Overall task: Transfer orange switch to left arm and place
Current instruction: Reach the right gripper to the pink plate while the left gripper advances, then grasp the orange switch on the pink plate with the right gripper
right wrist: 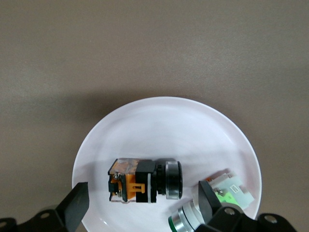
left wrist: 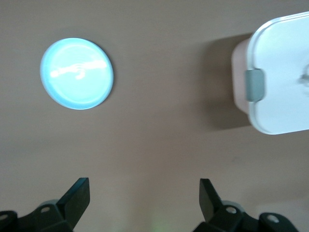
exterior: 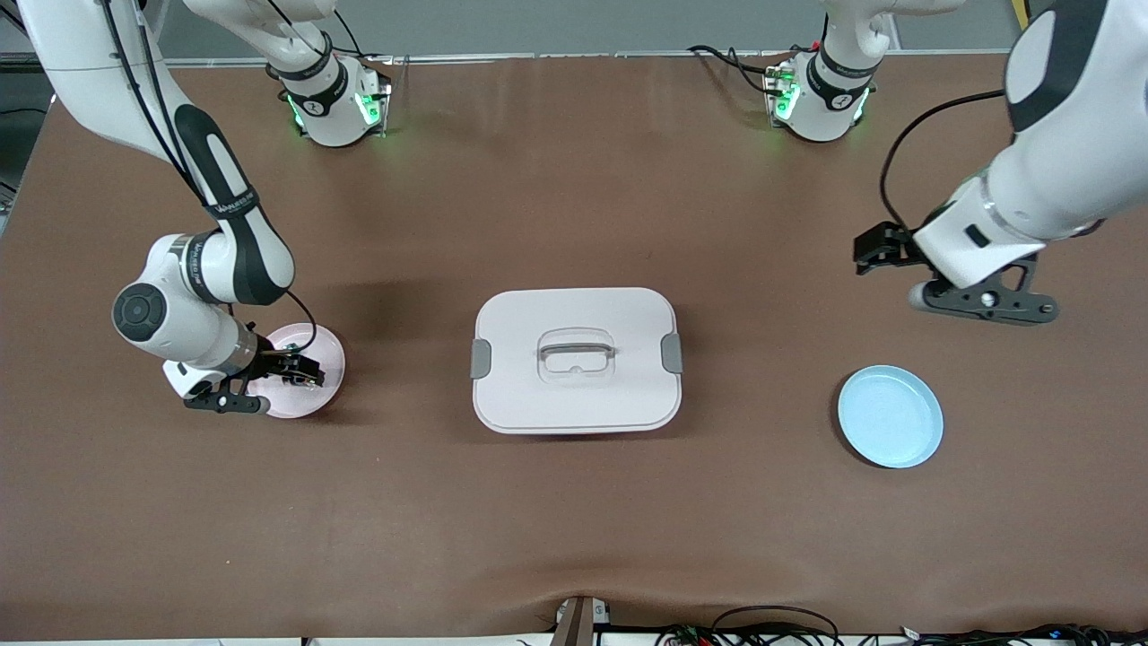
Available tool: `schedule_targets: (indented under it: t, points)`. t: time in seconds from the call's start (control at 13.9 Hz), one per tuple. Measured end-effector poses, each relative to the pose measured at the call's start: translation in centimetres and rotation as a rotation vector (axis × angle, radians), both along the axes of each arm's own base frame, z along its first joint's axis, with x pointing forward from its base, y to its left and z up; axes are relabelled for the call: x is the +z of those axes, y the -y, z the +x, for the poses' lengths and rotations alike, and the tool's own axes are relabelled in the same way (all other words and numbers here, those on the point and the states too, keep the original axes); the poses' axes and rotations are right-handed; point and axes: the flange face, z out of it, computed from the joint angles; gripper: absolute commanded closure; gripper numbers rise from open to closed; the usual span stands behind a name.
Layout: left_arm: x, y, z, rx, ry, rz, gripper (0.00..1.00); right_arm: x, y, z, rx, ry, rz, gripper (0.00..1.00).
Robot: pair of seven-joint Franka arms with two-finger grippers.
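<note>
Right wrist view: right claw (right wrist: pixel 141 203) spread around the orange switch (right wrist: pixel 144 181); left claw (left wrist: pixel 145 200) waits released.

Even, bright overhead light. The glossy round blue plate (left wrist: pixel 77 73) glares, softly blurred. The large white plastic box (left wrist: pixel 275 75) casts a shadow.

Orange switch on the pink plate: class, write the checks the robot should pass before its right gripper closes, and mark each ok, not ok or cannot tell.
1. Right gripper open, over the pink plate: ok.
2. Orange switch lies between its fingers: ok.
3. Green switch clear of the fingers: not ok, one finger overlaps it.
4. Left gripper open, waiting over bare table: ok.
5. Blue plate empty for delivery: ok.
6. Box lid shut, standing between both plates, so the route must go around it: ok.
</note>
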Motion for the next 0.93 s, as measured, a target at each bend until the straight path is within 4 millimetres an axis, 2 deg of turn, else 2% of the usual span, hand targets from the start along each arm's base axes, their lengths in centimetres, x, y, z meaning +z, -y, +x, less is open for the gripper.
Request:
schedule_targets:
  t: [0.36, 0.79, 0.86, 0.93]
  points:
    - [-3.1, 1.7, 1.2, -0.005, -0.023, -0.024, 0.00, -1.5, -0.2, 0.0, -0.001, 0.000, -0.001, 0.00]
    - [-5.3, 4.1, 1.7, -0.036, -0.028, -0.028, 0.00, -2.6, -0.3, -0.2, -0.001, -0.012, -0.001, 0.00]
    - [-5.6, 4.2, 1.8, -0.036, -0.029, -0.028, 0.00, -2.7, -0.3, -0.3, -0.001, -0.013, -0.001, 0.05]
    - [-5.8, 4.2, 2.0, -0.035, -0.030, -0.029, 0.00, -2.7, -0.3, -0.3, -0.001, -0.014, -0.001, 0.17]
